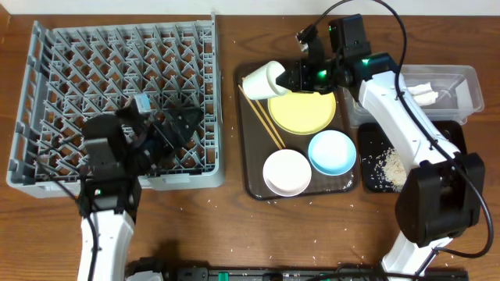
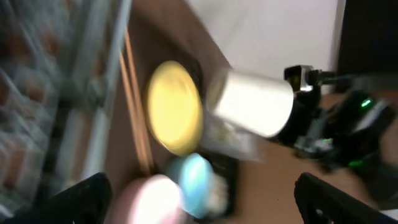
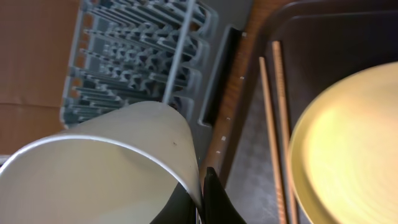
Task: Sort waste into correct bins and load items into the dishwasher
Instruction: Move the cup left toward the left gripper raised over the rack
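While the left gripper (image 1: 186,123) hangs spread over the dish rack (image 1: 47,94), 4 o'clock part, white bowl (image 1: 286,172) and blue bowl (image 1: 332,151) sit at the serving tray's (image 1: 254,164) 6 and 4 o'clock. Farther, right gripper (image 1: 291,77) pinches the tilted white cup (image 1: 263,80) over the tray's 11 o'clock corner, beside the yellow plate (image 1: 303,111).

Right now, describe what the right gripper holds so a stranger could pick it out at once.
Find the dark brown serving tray right of the big grey dish rack. Over its far-left corner, the right gripper holds a small white cup tipped on its side. Unlike the white bowl nearby, it is tall, narrow and gripped.
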Tool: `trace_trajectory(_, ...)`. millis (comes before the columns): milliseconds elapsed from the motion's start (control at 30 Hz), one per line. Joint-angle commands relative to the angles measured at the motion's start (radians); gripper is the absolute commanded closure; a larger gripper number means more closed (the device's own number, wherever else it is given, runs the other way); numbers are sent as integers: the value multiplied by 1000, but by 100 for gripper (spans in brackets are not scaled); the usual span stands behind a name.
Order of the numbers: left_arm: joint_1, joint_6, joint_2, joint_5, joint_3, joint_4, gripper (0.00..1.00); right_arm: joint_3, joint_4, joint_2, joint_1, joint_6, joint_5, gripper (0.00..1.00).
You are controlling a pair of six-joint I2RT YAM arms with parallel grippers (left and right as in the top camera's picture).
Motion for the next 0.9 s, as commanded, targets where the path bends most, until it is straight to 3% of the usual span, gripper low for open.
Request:
trace_trajectory(0,4,-300,43,191,17,0,5,16,8,-14,21,32,-91,99)
trace_trajectory(367,11,-216,87,233,16,26,5,-84,232,-13,55,67,-396,99)
trace_trajectory(567,34,-217,157,436,16,348,5,-134,357,-13,52,81,-487,99)
trace_trajectory(867,31,-327,352,512,16,535,5,-135,386,-12,55,75,-504,99)
